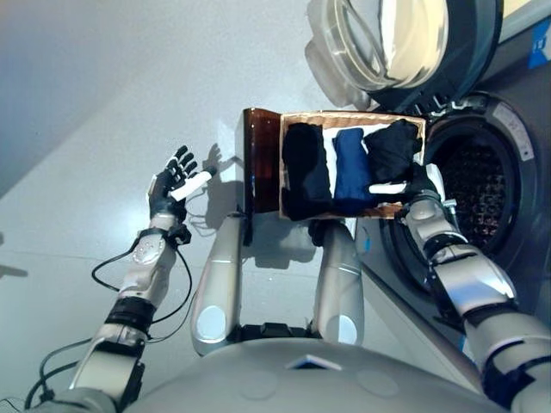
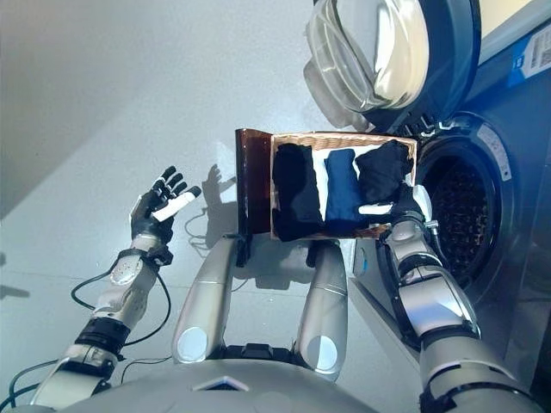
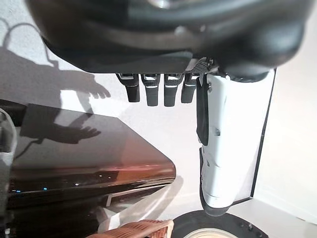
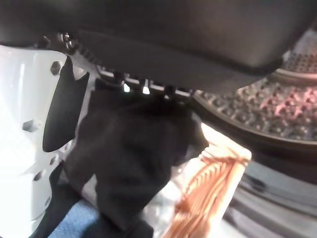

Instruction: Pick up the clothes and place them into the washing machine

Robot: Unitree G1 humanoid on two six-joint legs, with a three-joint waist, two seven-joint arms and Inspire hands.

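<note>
A wicker basket of folded clothes sits before the washing machine, whose drum gapes at 3 o'clock. The right hand is open at a black garment, not yet gripping it; the left hand hovers open-fingered at 9 o'clock over grey floor.

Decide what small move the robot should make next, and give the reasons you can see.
Probably close the right hand on the black garment and lift it. The hand sits at that garment in the basket beside the open washing machine, its fingers hidden. The left hand hangs open, away.
</note>
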